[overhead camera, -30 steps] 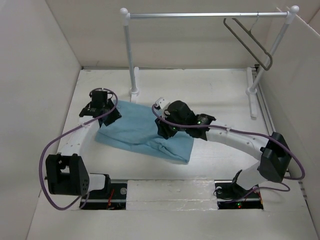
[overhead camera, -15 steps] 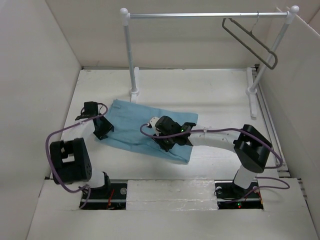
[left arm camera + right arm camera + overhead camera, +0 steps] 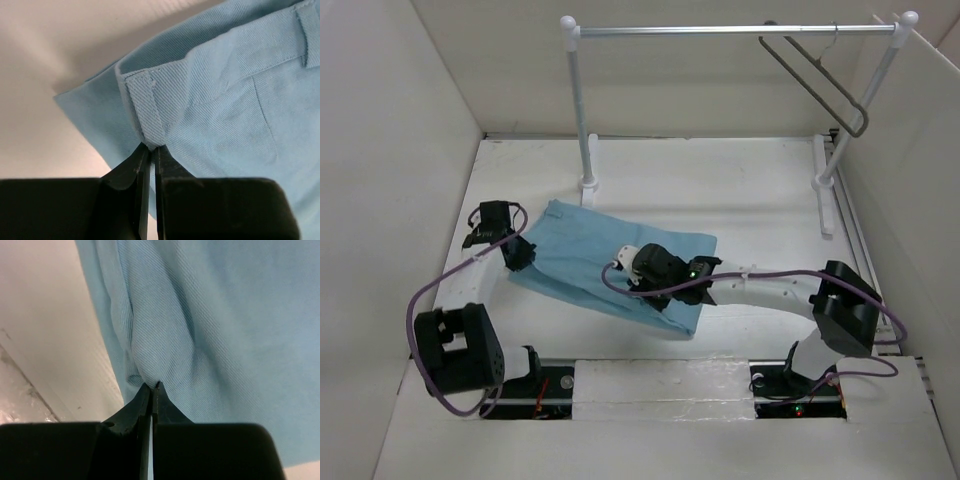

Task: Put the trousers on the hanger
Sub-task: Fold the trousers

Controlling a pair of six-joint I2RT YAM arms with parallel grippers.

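The light blue trousers (image 3: 590, 250) lie folded flat on the table floor between the two arms. My left gripper (image 3: 521, 256) is at their left end, and the left wrist view shows it (image 3: 152, 148) shut on a belt loop of the trousers (image 3: 225, 105). My right gripper (image 3: 651, 291) is low over their near edge, where it (image 3: 153, 386) is shut on a small pinch of the trousers (image 3: 215, 315). The dark grey hanger (image 3: 817, 82) hangs by its hook from the right end of the rail, away from both grippers.
A white rail (image 3: 720, 30) on two ball-topped posts spans the back, its left post (image 3: 582, 110) standing just behind the trousers. White walls close in the left, back and right sides. Purple cables loop beside both arms.
Both grippers were open and have shut on the trousers. The right gripper has slid toward the near edge of the cloth. The hanger has swung slightly.
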